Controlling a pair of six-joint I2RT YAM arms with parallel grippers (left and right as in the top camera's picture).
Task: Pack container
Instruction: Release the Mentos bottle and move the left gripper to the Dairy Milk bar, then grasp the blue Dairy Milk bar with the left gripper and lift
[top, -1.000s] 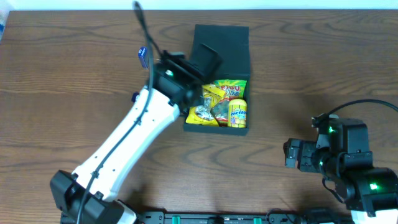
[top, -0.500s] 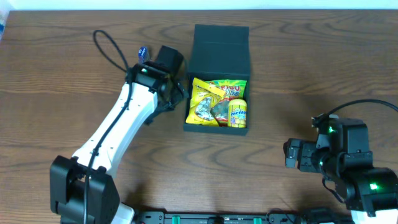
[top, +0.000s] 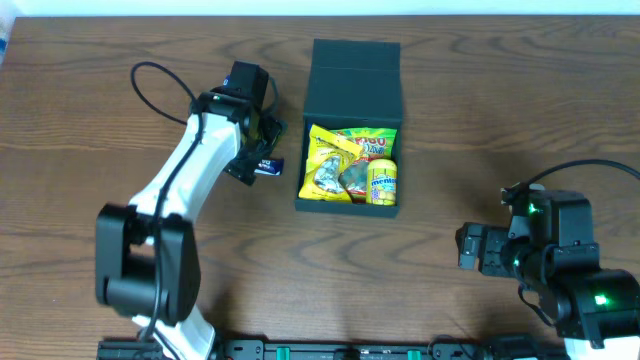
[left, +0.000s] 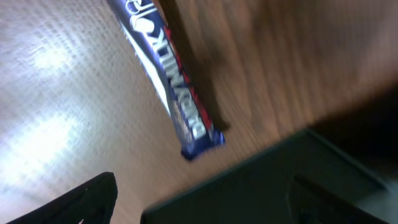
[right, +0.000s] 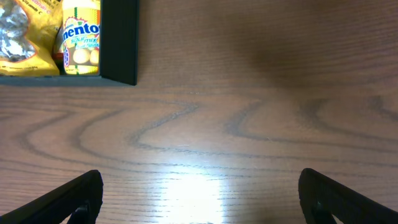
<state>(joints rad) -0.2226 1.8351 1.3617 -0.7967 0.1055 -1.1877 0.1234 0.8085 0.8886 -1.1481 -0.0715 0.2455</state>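
1. Left jaws stand apart, empty; a blue snack bar (left: 166, 81) lies just ahead of them.
2. The teal container (top: 355, 80) sits beside them, lid open, far ahead of our wide, empty right jaws.
3. We judge it rigid, light, matte: grip a wall edge.

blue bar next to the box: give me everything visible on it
The blue bar is long and slim, in a glossy blue wrapper with white lettering and a red stripe along one edge; the print is too blurred to read. It lies flat on the wooden table, outside the container, near its left wall but apart from it. The left gripper hangs over it; contact cannot be told.
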